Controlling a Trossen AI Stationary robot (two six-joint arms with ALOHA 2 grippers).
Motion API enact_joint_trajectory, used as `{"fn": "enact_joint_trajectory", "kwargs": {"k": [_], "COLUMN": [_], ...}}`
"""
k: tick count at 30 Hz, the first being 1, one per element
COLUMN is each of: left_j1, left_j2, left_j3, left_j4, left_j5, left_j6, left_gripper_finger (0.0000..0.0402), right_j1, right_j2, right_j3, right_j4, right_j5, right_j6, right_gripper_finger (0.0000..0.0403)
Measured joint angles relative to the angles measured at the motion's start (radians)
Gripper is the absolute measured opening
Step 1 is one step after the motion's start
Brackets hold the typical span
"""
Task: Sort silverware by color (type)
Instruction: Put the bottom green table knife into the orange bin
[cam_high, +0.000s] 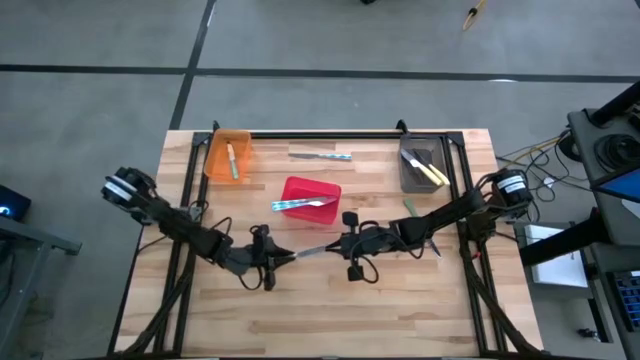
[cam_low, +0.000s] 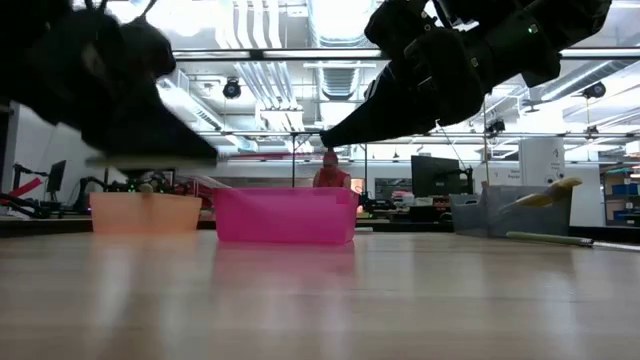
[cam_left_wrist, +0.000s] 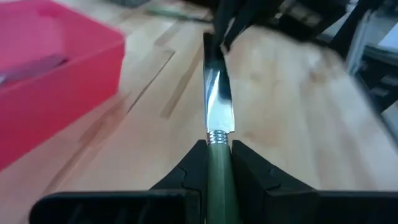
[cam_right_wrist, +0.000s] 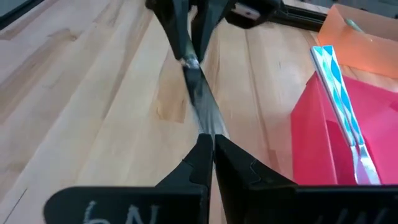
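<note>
Green-handled knife was held mid-table, just in front of red bin: left gripper clamped its handle, right gripper pinched shut on its blade tip.

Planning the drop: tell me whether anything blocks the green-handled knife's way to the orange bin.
Nothing visible blocks it. The green-handled knife is held above the table by both grippers, left gripper on the handle, right gripper on the blade. The red bin sits beside that line to the orange bin, not across it.
</note>
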Motion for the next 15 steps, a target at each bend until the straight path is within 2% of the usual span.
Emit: {"fn": "enact_joint_trajectory", "kwargs": {"k": [6,15], "left_j1": [-0.045,-0.065], "left_j2": [-0.108,-0.258], "left_j3": [0.081,0.334], "left_j4": [-0.222,-0.858], "left_j5": [-0.049,-0.075], "left_j6": [-0.063,-0.205], "left_gripper_finger": [0.0032,0.0032], "right_j1": [0.0,0.0], "right_j2": [-0.042,-0.122], "right_j3": [0.0,0.0], "right_j4": [-0.01,-0.034], "right_j5": [-0.002,0.001], "right_j6": [-0.016,-0.062], "right_gripper_finger": [0.0009,0.0009]}}
